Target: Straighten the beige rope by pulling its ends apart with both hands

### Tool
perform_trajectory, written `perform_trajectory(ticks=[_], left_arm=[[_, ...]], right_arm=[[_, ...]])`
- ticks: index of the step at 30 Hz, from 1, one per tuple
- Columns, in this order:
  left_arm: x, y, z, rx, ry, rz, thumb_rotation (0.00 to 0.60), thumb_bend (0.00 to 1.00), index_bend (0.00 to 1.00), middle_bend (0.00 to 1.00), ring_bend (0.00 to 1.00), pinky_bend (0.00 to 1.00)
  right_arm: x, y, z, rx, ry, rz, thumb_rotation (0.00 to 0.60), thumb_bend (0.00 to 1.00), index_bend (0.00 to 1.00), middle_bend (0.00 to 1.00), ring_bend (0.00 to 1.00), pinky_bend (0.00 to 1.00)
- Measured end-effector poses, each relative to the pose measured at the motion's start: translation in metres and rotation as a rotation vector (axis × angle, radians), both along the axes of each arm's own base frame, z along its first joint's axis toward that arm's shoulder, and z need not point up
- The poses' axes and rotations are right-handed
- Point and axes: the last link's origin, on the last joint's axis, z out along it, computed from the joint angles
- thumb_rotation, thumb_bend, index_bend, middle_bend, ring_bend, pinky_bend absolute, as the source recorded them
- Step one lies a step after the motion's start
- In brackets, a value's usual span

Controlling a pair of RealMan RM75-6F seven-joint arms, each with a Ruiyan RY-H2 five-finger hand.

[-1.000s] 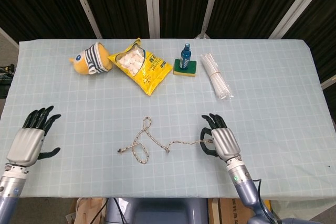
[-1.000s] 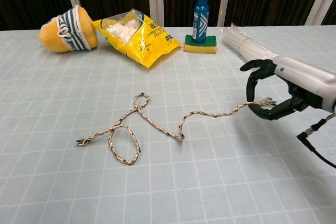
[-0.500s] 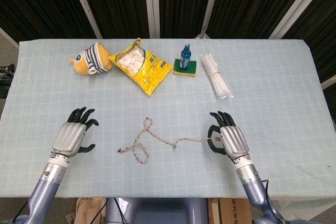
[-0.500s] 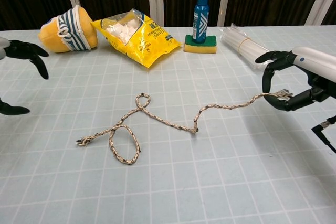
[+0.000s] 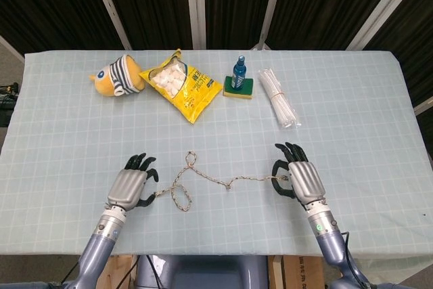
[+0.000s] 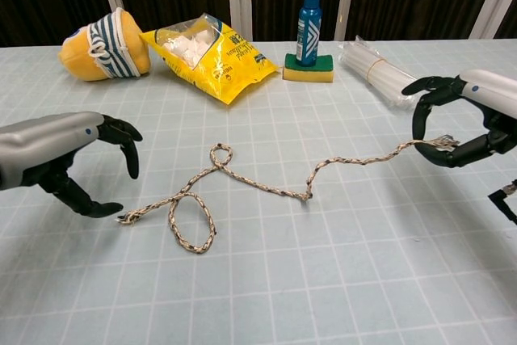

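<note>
The beige rope [image 5: 210,179] [image 6: 279,191] lies on the checked tablecloth with two loops in its left half and a kink near the middle. My right hand [image 5: 301,179] [image 6: 472,115] pinches the rope's right end a little above the cloth, and that stretch hangs slack. My left hand [image 5: 132,185] [image 6: 65,159] hovers at the rope's left end [image 6: 125,217]. Its fingers and thumb are spread apart with the thumb tip just above that end, and nothing is held between them.
Along the far side of the table [image 5: 365,133] stand a yellow plush toy with a striped band [image 5: 116,78], a yellow snack bag [image 5: 179,84], a blue spray bottle on a green sponge [image 5: 237,76] and a wrapped bundle of white sticks [image 5: 277,98].
My left hand has travelled from the table's far left in to the rope's left end. My right hand has drawn its end rightward, stretching out the right half of the rope.
</note>
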Motion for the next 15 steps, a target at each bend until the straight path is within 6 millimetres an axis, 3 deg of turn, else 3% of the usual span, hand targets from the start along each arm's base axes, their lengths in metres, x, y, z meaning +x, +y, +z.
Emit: perform_trajectory(ticks=[15], left_arm=[[0.001,-0.007,-0.027,-0.026,-0.014,0.07,0.6,0.46,0.48,0.14,0.0,0.0]], right_arm=[[-0.001,0.0,0.002,-0.005,0.001,-0.003,0.6,0.45,0.64,0.15,0.0,0.0]])
